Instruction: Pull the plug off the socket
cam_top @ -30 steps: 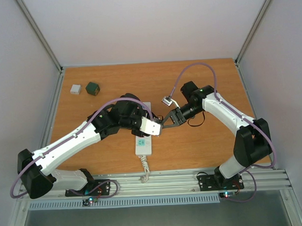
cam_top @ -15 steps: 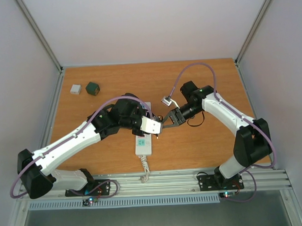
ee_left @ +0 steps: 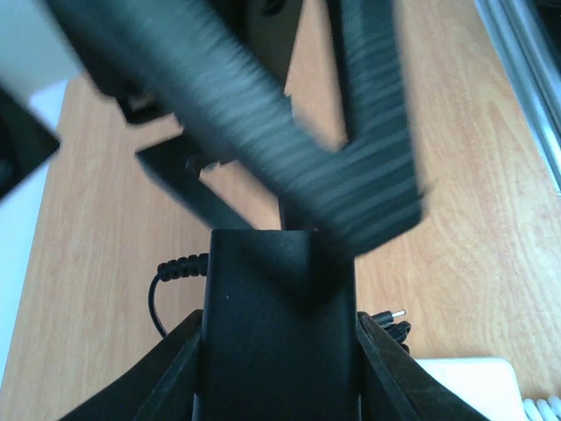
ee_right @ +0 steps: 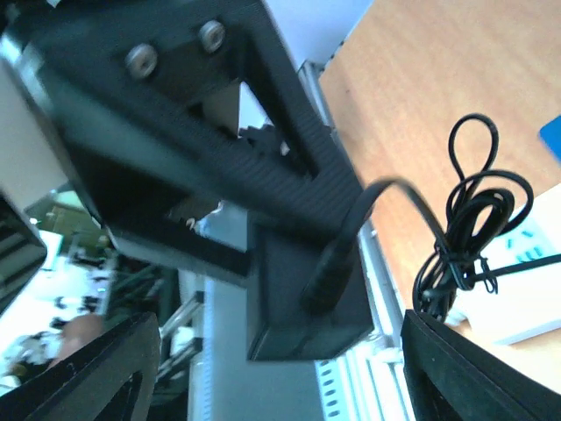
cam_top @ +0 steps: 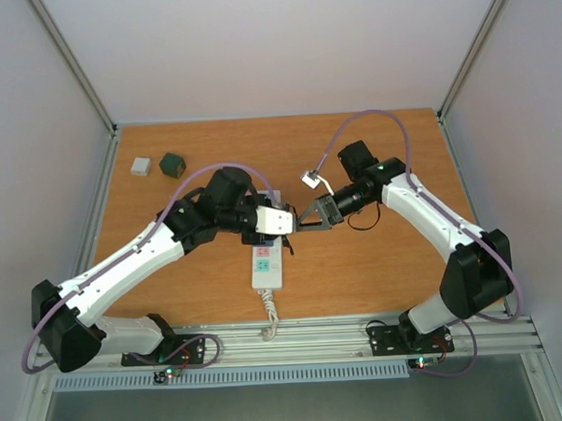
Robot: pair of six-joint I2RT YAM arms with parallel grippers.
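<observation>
A: Where is the plug point(ee_right: 298, 307) sitting?
B: The left gripper point(cam_top: 286, 223) is clamping it. In the left wrist view its fingers point(ee_left: 180, 377) are hugging the sides of the black block. The block is hanging above the table point(cam_top: 386, 271) and appears clear of the socket point(cam_top: 267, 267). Pins are not showing, so that is a judgement only.
A: Right gripper point(cam_top: 307, 216)?
B: Its jaws are standing apart, holding nothing, and facing the left one just beside the plug.
A: How is the socket lying?
B: Flat, mid-table, with its long axis running near to far and the cord point(cam_top: 267, 321) trailing off the near end. The left gripper is covering its far end. Two coloured faces point(cam_top: 263, 258) are showing on the near side of it.
A: What is the next move turning on?
B: The plug is sitting just up and right of the socket's far half, and the left arm is the one holding it. I am judging that the pull is already done, and the next move is to carry the plug away and let it go. The black cable point(ee_right: 473, 219) is dangling beside the socket and may snag it.
</observation>
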